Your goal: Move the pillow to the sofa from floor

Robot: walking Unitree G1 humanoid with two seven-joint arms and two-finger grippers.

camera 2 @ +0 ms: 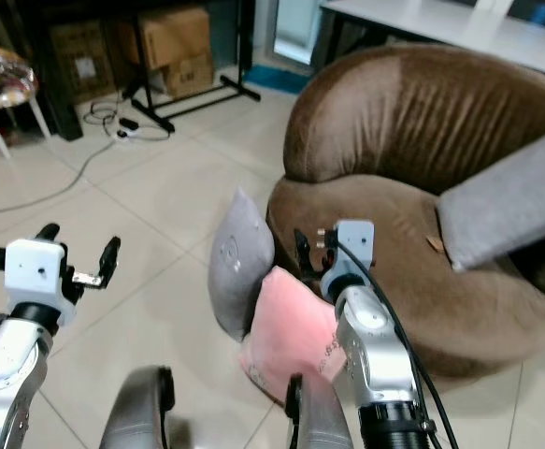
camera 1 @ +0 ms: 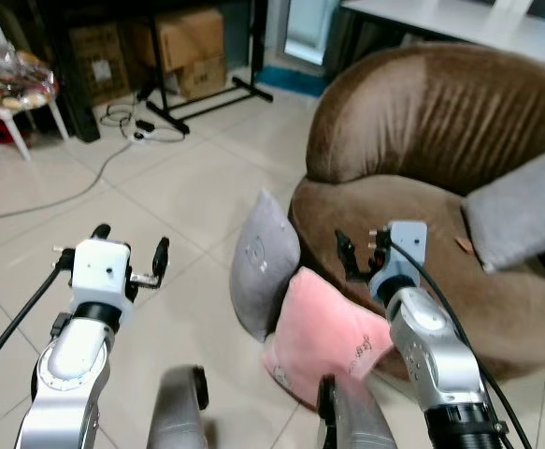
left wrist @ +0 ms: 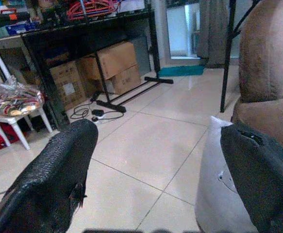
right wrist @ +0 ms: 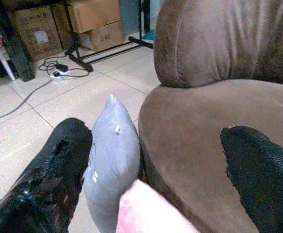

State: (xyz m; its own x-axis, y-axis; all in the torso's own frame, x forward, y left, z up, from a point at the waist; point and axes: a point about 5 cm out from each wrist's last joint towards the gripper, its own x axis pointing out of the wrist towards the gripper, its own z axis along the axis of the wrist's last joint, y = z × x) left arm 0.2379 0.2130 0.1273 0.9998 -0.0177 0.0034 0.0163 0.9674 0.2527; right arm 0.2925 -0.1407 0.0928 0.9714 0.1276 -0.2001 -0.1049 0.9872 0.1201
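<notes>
Both jaws open and empty: left gripper (camera 1: 130, 253) above floor tile, then grey pillow (camera 1: 263, 262) upright on floor against brown sofa (camera 1: 422, 140), pink pillow (camera 1: 323, 332) leaning beside it, right gripper (camera 1: 361, 248) over sofa's front edge.

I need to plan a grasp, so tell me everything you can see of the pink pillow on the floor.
The pink pillow is soft, plump fabric with small dark print near one corner. It sits on the tiled floor, tilted, leaning against the front of the brown sofa. The grey pillow stands upright beside it, touching it. The right gripper hovers above it, fingers open, not touching.
</notes>
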